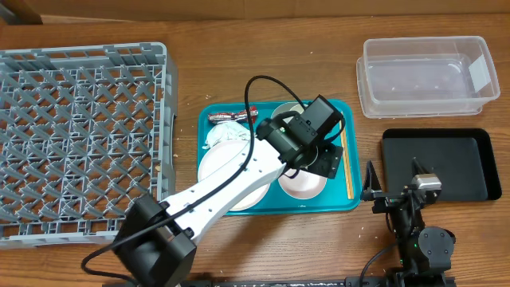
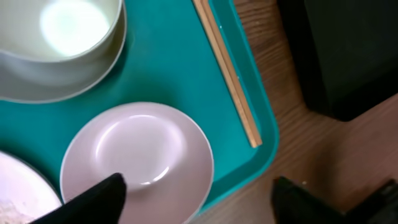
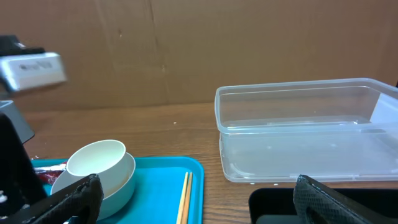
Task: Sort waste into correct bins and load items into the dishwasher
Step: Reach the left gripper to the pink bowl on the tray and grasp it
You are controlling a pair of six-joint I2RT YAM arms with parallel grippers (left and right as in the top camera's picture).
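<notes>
My left gripper (image 2: 199, 200) hangs open low over the teal tray's near right corner. One finger is above the small white dish (image 2: 140, 155), the other beyond the tray edge over the wood. The white cup (image 2: 74, 25) sits inside the grey bowl (image 2: 62, 81). The large plate (image 1: 227, 163) lies left of the dish, with the wrapper (image 1: 231, 117) and the napkin (image 1: 219, 137) behind it. The grey dish rack (image 1: 80, 135) fills the left side. The clear tub (image 1: 426, 76) and the black tray (image 1: 438, 163) are at the right. My right gripper (image 3: 199, 205) is open and holds nothing.
Wooden chopsticks (image 1: 348, 163) lie along the right side of the teal tray (image 1: 271, 206). My left arm (image 1: 231, 187) crosses part of the plate. The right arm's gripper is at the front left of the black tray.
</notes>
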